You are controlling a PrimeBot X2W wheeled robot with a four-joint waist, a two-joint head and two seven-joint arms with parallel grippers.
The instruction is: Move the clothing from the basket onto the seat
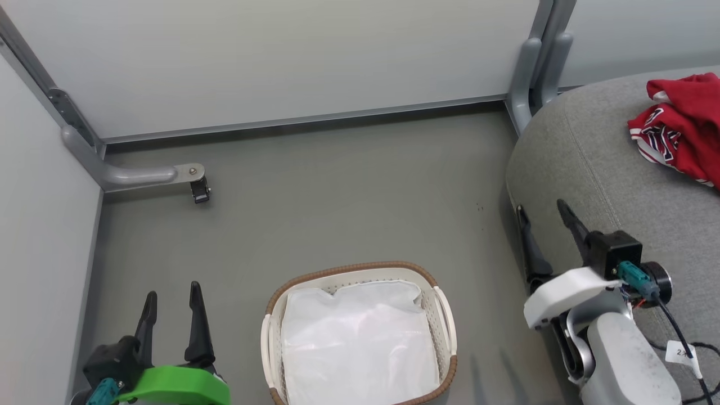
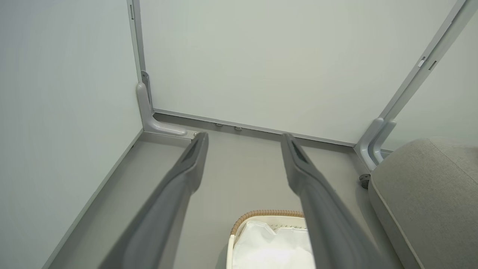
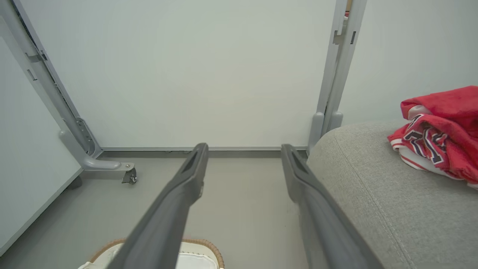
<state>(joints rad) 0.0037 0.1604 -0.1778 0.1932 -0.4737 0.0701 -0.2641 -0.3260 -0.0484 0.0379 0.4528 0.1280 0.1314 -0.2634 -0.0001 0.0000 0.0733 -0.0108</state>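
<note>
Floor: left claw, right claw agape.

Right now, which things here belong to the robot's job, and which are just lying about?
Part of the job: crumpled red sports clothing with white stripes; small white perforated plastic basket with brown woven rim; large grey fabric seat.
Just there: white liner sheet in the basket; grey metal partition foot.

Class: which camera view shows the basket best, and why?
The head view: the basket appears from above, nearly whole, with brown rim, handles and white liner inside. The left wrist view catches its far end; the right wrist view, a rim sliver.
</note>
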